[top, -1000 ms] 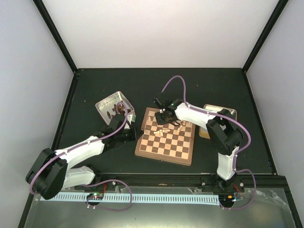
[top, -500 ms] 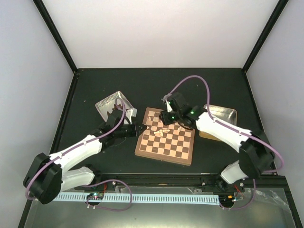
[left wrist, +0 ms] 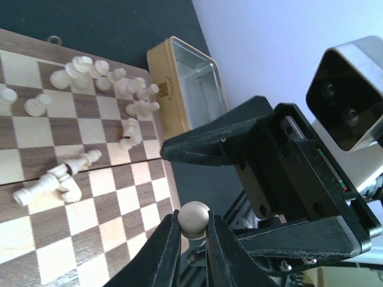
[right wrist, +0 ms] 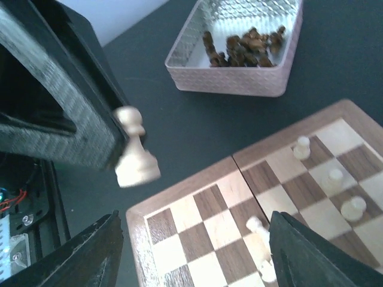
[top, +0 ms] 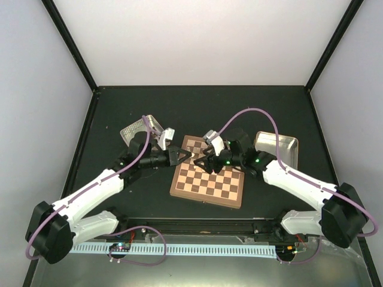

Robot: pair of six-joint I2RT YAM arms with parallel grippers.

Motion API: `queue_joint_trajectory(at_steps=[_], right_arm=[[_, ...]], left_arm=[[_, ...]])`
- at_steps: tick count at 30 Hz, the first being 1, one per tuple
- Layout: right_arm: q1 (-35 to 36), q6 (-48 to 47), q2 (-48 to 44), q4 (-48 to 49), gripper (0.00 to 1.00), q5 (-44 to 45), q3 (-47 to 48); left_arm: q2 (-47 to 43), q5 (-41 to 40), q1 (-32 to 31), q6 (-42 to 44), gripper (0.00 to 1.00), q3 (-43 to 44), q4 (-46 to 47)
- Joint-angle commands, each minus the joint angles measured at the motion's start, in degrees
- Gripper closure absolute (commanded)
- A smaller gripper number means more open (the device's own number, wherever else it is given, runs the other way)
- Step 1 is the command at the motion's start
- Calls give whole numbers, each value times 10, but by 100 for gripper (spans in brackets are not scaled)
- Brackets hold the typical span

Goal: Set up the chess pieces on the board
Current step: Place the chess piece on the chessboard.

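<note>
There's the left gripper (left wrist: 192, 230) clenched on a single pale pawn (left wrist: 194, 218), hanging it at the 10 o'clock edge of the board (top: 209, 182) in the overhead view. The right gripper (right wrist: 194, 224) faces it from just beside, jaws spread wide with nothing between them. The other chess pieces (left wrist: 99, 72) crowd the board's 12 o'clock rows, several toppled; a tin of dark pieces (right wrist: 227, 81) sits off at 10 o'clock, a gold tin (left wrist: 160, 78) at 2 o'clock.
</note>
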Motion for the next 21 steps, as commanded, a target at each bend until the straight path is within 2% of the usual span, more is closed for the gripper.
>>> queue_joint_trajectory(at_steps=[1, 8, 12, 16, 21], right_arm=[[10, -48, 8, 42, 32, -44, 29], [33, -74, 12, 45, 35, -65, 42], [35, -80, 11, 42, 46, -66, 41], [37, -88, 10, 38, 62, -69, 41], [38, -95, 7, 35, 67, -61, 43]], left_arm=[[-16, 50, -3, -44, 87, 24, 16], [-17, 66, -3, -53, 86, 31, 11], [-16, 71, -3, -54, 86, 31, 10], [-16, 76, -3, -56, 86, 32, 13], [-11, 82, -3, -56, 86, 32, 12]])
